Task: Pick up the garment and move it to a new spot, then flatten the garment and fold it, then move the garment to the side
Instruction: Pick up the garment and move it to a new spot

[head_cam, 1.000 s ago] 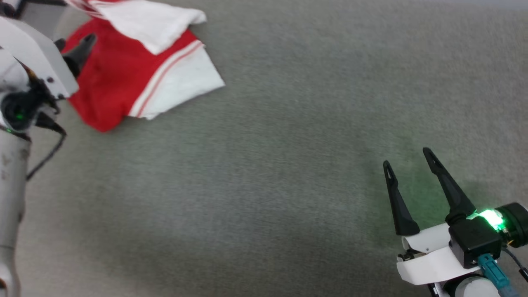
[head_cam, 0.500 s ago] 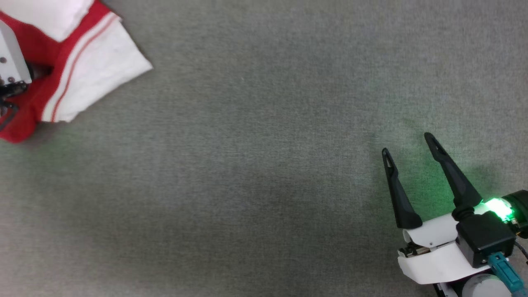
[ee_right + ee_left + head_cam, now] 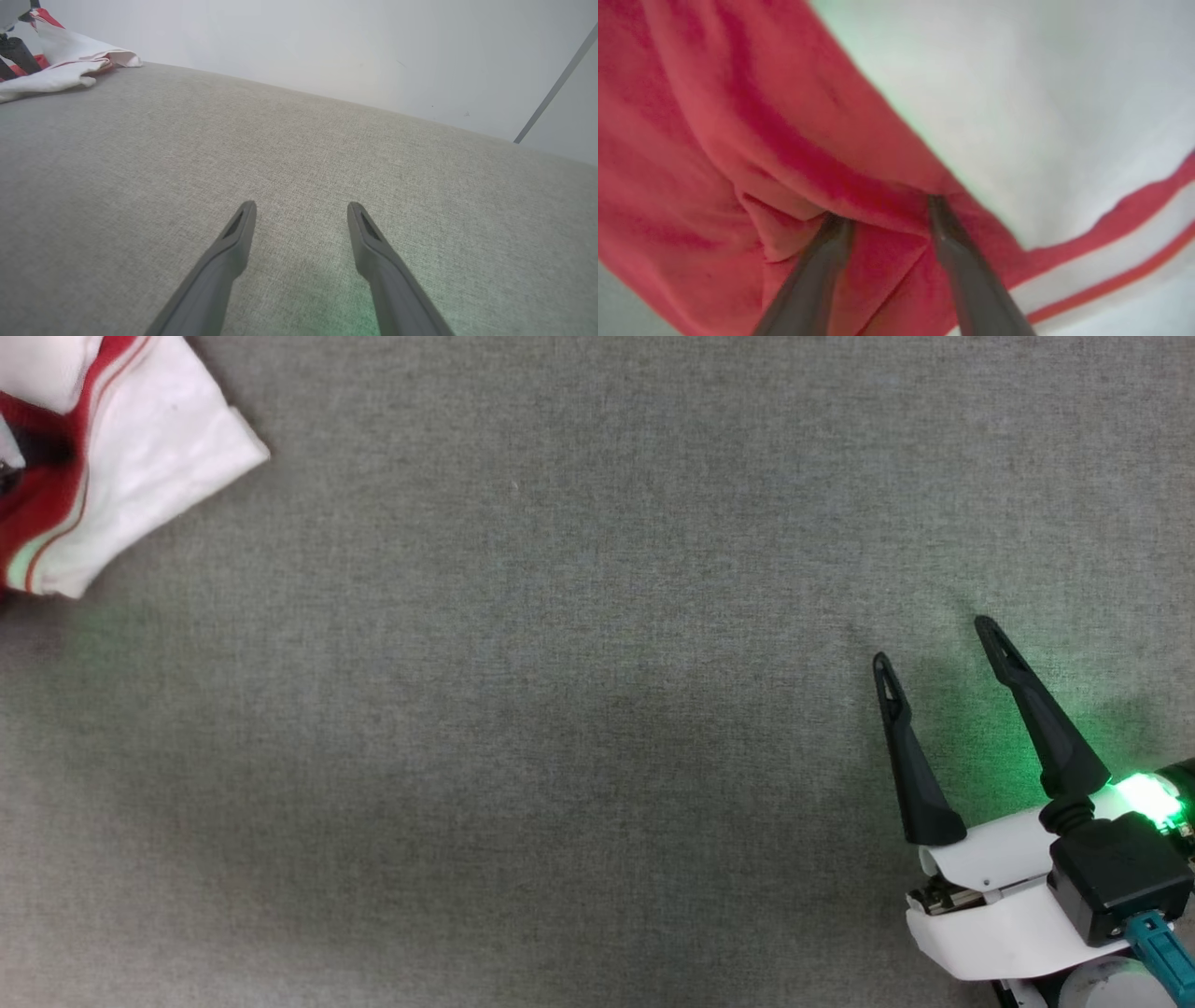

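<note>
Pick-up barely begun: the garment [image 3: 159,457] lies crumpled far left on the surface [image 3: 560,709], my left pincer [image 3: 885,210] parted with tips in its red fold, right pincer [image 3: 932,639] released near right; moving, flattening and folding are left to do.

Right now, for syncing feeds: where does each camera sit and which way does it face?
Head view: on the head, looking down at the grey surface; right gripper lower right, garment top-left.
Left wrist view: left wrist, close on the garment's red cloth; left gripper at the bottom.
Right wrist view: right wrist, facing across the surface to a pale wall; own fingers apart.
Shared: head and right wrist views both show the garment.
</note>
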